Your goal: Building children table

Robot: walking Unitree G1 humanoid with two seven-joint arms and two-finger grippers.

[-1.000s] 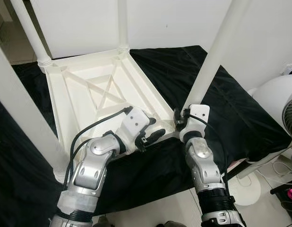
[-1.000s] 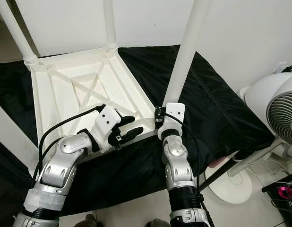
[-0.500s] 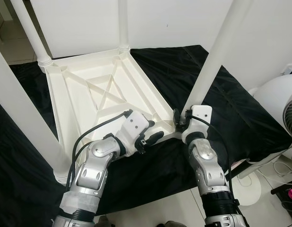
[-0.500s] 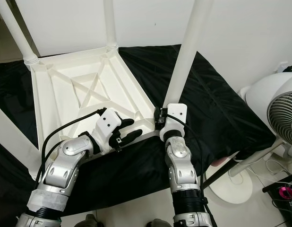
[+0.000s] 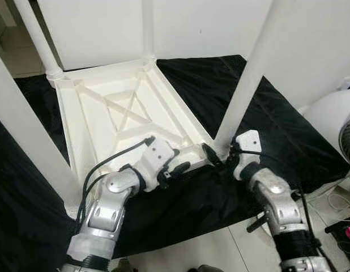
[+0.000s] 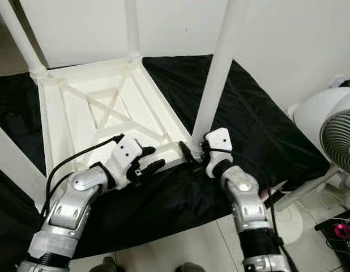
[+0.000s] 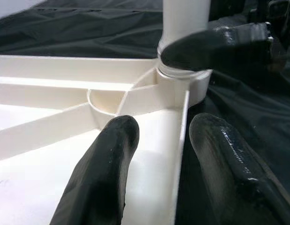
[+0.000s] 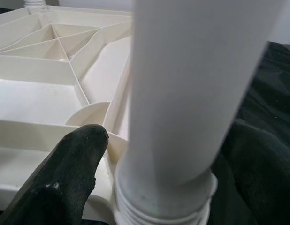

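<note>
Right gripper [image 6: 193,154] around table leg [image 6: 216,79] base

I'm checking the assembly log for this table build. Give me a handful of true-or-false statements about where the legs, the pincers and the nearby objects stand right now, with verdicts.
1. The white tabletop lies upside down on a black cloth. True.
2. The right pincer is at the base of the near-right leg. True; the right wrist view shows its fingers on either side of the leg.
3. The left pincer grips a leg. False; it straddles the tabletop's near rim, fingers apart.
4. All legs lie flat on the cloth. False; they stand upright in the corner sockets.
5. A white fan stands on the robot's right. True.
</note>
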